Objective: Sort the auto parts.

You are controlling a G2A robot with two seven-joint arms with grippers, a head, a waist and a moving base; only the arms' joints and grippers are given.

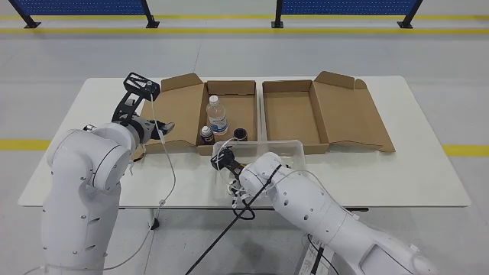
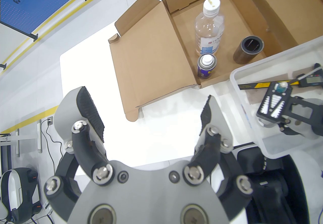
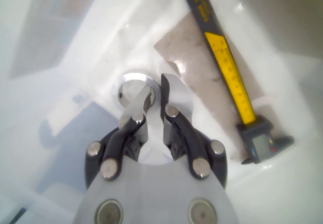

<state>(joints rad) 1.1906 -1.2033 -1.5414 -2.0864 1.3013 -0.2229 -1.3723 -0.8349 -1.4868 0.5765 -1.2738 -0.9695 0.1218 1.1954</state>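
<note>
My right gripper (image 3: 156,95) is down inside the clear plastic bin (image 1: 294,147), shut on the wall of a metal ring (image 3: 126,81), one finger inside the ring and one outside. Beside it on the bin floor lies a black and yellow digital caliper (image 3: 222,58). The left gripper (image 2: 146,95) hangs open and empty over the white table, next to the flap of the left cardboard box (image 1: 183,107). That box holds a clear water bottle (image 2: 209,30), a small spray can (image 2: 207,66) and a black cylinder (image 2: 249,49).
A second, empty cardboard box (image 1: 290,118) lies open to the right of the first, its flap spread toward the table's right side. The bin sits at the table's front edge, just before both boxes. The white table (image 1: 428,168) is bare at right.
</note>
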